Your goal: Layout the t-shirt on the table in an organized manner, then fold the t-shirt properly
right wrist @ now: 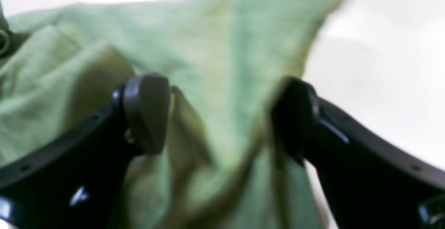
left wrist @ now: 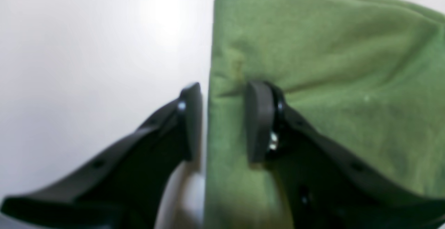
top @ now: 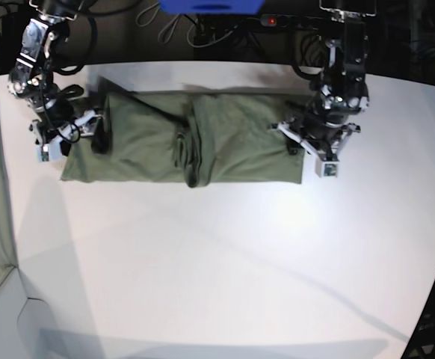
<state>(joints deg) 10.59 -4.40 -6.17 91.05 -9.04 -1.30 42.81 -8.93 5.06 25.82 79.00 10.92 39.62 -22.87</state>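
Olive-green t-shirt point(top: 184, 146) folded into a long band across upper middle of white table point(top: 217, 262), left gripper point(left wrist: 222, 121) narrowly parted astride its edge, right gripper point(right wrist: 222, 116) spread wide over bunched cloth; likely to grab unevenly, skewing fold.

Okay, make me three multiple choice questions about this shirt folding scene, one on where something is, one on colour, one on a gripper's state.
1. Where does the t-shirt lie on the table?
A. Near the far edge
B. In the middle
C. At the near edge

2. What colour is the t-shirt?
A. Blue
B. Olive green
C. Red

3. How does the right gripper stand?
A. Shut tight on nothing
B. Out of every view
C. Open wide over cloth

Answers:
1. A, the base view shows it stretched along the far side between both arms.
2. B, all views show green cloth.
3. C, the right wrist view shows its fingers far apart with shirt between them.
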